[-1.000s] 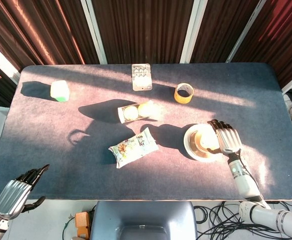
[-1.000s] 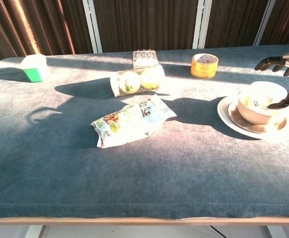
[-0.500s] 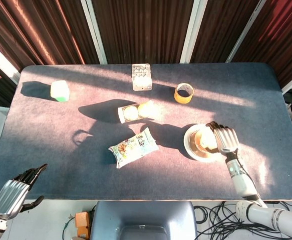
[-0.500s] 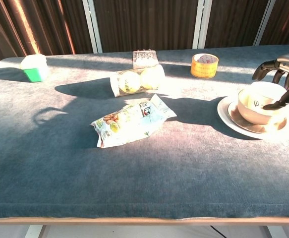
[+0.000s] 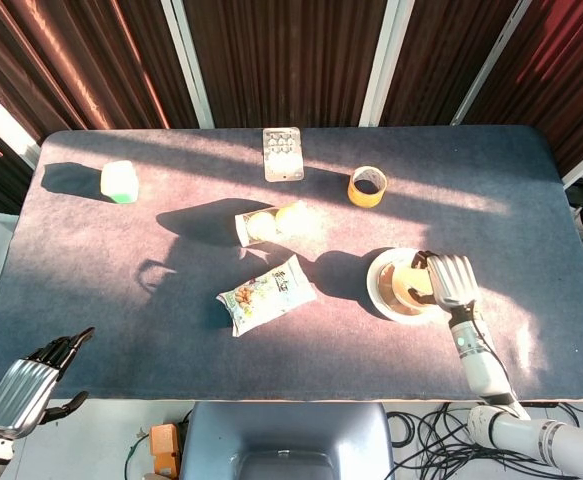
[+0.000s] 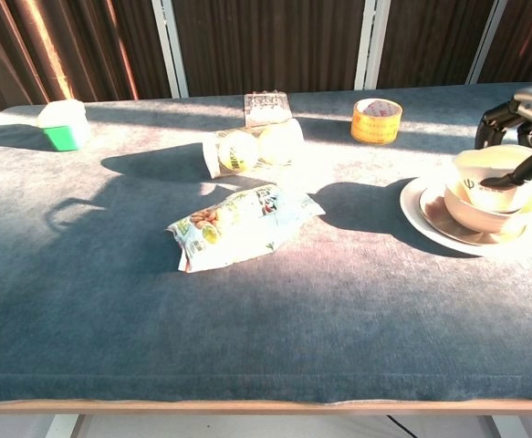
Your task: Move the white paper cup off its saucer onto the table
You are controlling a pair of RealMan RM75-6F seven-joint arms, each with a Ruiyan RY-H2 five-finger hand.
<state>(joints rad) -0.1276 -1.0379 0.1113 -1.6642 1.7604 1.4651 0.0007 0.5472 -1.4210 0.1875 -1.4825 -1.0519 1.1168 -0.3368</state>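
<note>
The white paper cup [image 6: 486,170] is tipped and raised a little over the white saucer [image 6: 418,215] at the table's right side. A shallow white bowl shape [image 6: 485,208] still lies on the saucer under it. My right hand [image 6: 524,121] grips the cup from the right, fingers curled over its rim. From the head view, the same right hand [image 5: 450,279] covers the right part of the cup [image 5: 409,284] and the saucer [image 5: 378,287]. My left hand [image 5: 29,385] hangs with fingers apart, holding nothing, above the table's near left corner.
A snack bag [image 6: 240,223] lies mid-table, with a pack of two tennis balls [image 6: 255,147] behind it. A yellow tape roll [image 6: 376,119] stands behind the saucer. A clear blister tray [image 6: 266,107] sits at the back and a green-and-white box [image 6: 63,123] at the far left.
My right hand's fingers have closed over the cup's rim. The cup has tilted and come up slightly off the saucer. The left hand has stayed put.
</note>
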